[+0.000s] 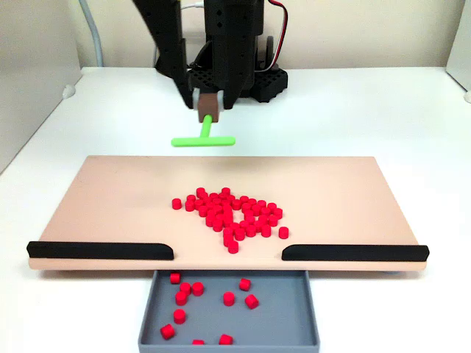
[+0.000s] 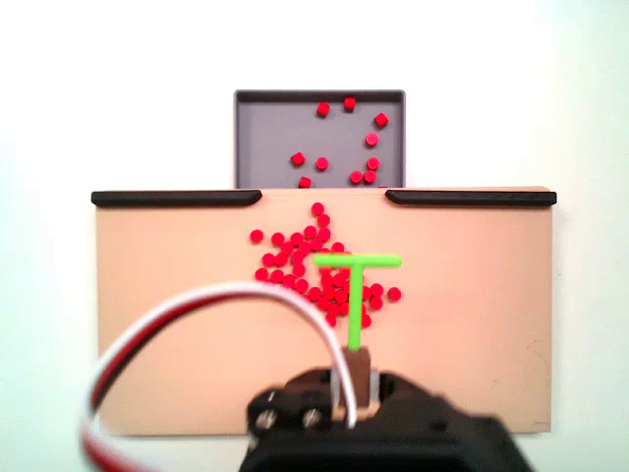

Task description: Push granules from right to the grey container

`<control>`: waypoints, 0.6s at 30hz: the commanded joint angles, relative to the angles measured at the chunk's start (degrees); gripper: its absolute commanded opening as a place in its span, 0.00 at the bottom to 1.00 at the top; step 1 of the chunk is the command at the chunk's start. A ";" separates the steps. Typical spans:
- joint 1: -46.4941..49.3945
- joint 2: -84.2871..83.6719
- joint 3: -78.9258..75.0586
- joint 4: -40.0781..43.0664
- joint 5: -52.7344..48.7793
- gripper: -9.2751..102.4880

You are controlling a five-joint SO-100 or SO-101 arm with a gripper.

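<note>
The beige board [image 1: 110, 198] is spanning the middle of a fixed view, lying on the white table [image 1: 412, 110], with two black bars [image 1: 99, 251] sitting along its lower edge and leaving a gap between them at centre. Below that gap, at the bottom centre of the frame, the grey container [image 1: 291, 323] is sitting just beside the board's edge, already holding about a dozen red pieces. The black arm [image 1: 221, 37] is reaching down from the top centre.

The gripper [image 1: 208, 107] is clamping the brown block at the end of the stem of the green T-shaped stick [image 1: 204, 139], whose crossbar is hanging above the board's far edge, clear of the pile. In another fixed view the gripper [image 2: 354, 379] is showing at the bottom centre, with the stick's crossbar [image 2: 357, 262] appearing over the pile.

The granules [image 1: 232, 213] are lying in a loose cluster at the centre of the board, the nearest ones just short of the gap; in the other fixed view the cluster [image 2: 295, 258] is sitting below the tray [image 2: 265, 128].

These pellets are probably light, hard and free to roll or scatter, so they are not things to pinch. Sweeping them with the crossbar flat behind the heap, steering toward the gap, looks the better way; strays are likely slipping round the bar's ends.
</note>
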State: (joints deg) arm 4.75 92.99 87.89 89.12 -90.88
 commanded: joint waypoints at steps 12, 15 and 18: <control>-0.79 22.59 22.15 -0.53 -0.53 0.08; -1.41 23.38 22.15 -0.26 0.00 0.08; -1.49 23.55 22.15 0.00 0.18 0.08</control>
State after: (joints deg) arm 3.52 114.70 110.39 88.86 -90.53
